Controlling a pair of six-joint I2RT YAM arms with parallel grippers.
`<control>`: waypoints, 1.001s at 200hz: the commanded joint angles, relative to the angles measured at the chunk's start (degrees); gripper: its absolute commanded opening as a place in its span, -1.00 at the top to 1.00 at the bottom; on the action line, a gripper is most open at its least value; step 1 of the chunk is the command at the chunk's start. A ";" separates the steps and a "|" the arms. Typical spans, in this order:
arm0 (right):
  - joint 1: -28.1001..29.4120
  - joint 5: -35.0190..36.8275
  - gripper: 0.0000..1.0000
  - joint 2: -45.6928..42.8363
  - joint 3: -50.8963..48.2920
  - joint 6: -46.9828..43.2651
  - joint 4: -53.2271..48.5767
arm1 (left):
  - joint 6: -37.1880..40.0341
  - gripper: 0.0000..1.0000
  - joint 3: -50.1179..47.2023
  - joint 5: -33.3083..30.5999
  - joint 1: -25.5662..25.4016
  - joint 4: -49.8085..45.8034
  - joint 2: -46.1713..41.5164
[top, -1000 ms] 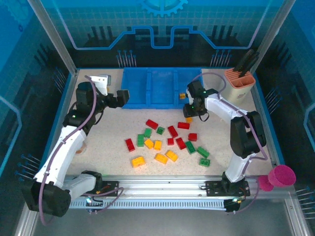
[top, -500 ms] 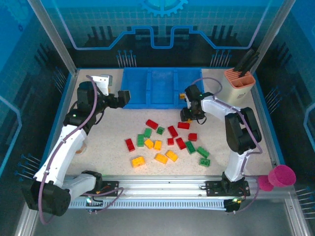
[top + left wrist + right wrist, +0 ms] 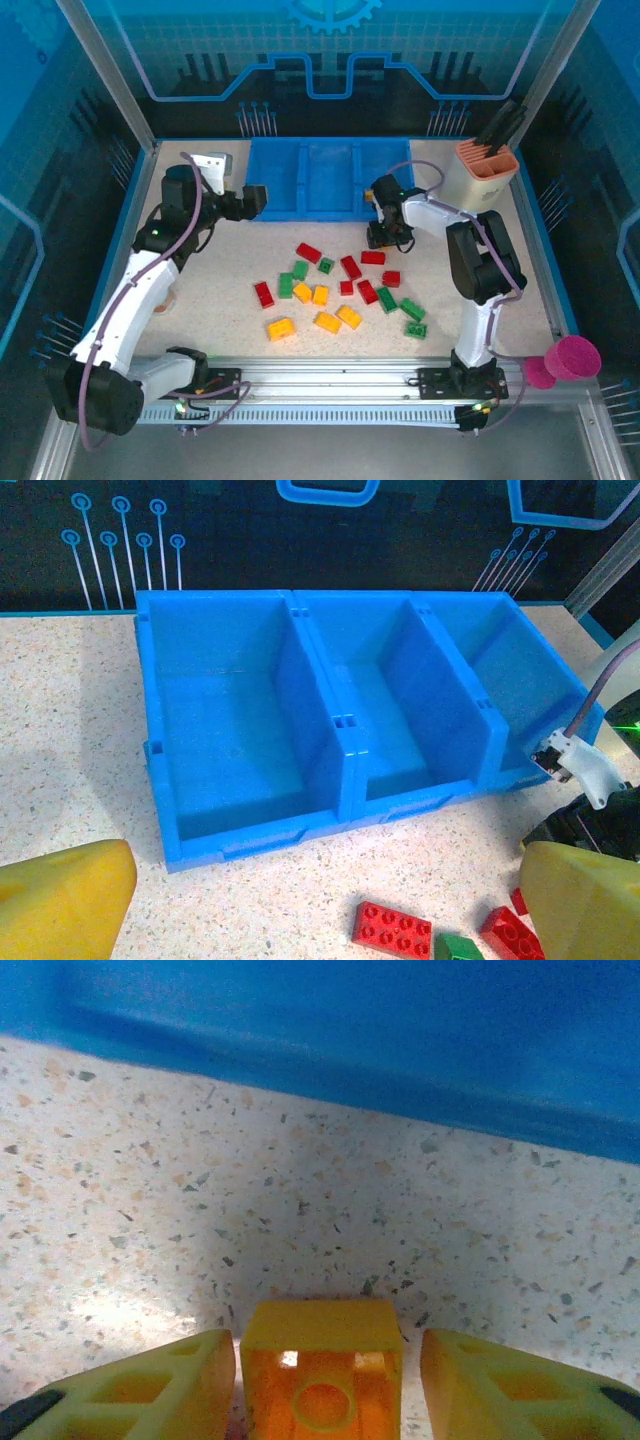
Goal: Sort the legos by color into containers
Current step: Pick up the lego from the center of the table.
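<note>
Over the last second the right arm has folded its elbow inward and brought the right pincer down over the worktop just in front of the blue tray, at its right end. The orange brick that lay loose there a second ago is mostly hidden by the pincer in the overhead view. In the right wrist view it sits between the two fingers, with the tray wall close ahead. The fingers flank it tightly, but a thin gap on one side leaves it unclear whether they are pinching it.

The left pincer has edged towards the tray's left end and hangs spread wide and empty, facing three compartments, with an orange brick in the right one.

Judgement: a pick is in hand. The remaining red, green and orange bricks lie scattered mid-worktop, so the sort is barely begun.
</note>
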 commanded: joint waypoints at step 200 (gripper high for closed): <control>-6.37 4.28 0.27 14.21 37.53 -6.58 -5.97 | 1.72 -0.99 1.50 -4.25 -0.50 -2.02 -1.55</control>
